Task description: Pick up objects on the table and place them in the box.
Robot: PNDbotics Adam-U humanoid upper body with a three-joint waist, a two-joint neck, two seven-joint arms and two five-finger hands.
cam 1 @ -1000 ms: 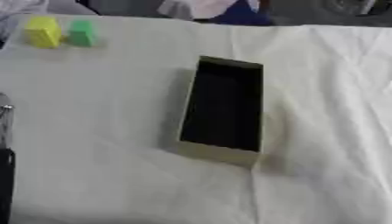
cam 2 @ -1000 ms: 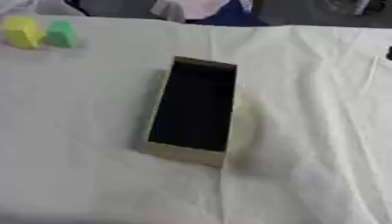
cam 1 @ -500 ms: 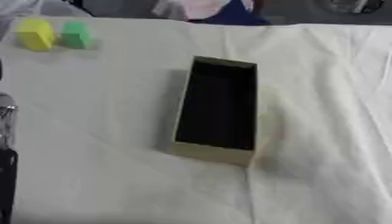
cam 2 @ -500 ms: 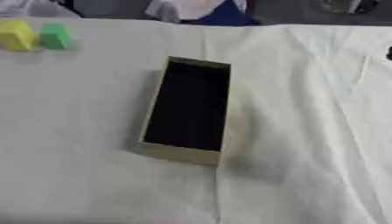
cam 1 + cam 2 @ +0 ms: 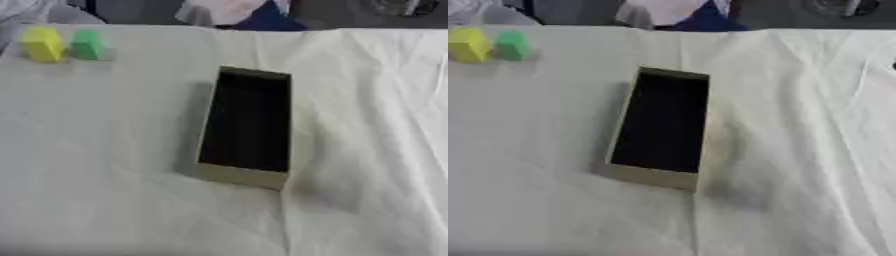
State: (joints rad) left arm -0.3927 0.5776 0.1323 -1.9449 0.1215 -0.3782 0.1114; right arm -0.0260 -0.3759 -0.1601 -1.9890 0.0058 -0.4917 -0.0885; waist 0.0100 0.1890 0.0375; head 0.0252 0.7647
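The yellow block [image 5: 43,44] and the green block [image 5: 87,44] sit side by side, just about touching, at the far left corner of the desk [image 5: 105,150], well apart from the box [image 5: 245,127]. Against the pictures from 1 second and half a second back, both blocks and the box keep the same places relative to each other; the whole view has slid a little, which reads as the head tilting, not as anything being moved. The dark shape that showed at the lower left edge of the left eye view a moment ago is gone from the frame now, so no hand appears in either view, and whether the fingers are spread or curled cannot be told.

For the task this means nothing has been picked up yet: the box interior looks dark and empty as far as it can be seen, and both blocks wait on the cloth. My judgement is that the work stands at its start, with a reach toward the far left corner the likely first step.

The count: 1 yellow block, 1 green block, 1 open rectangular box with pale walls, lying lengthwise near the middle of the white wrinkled cloth. 0 hands in view.
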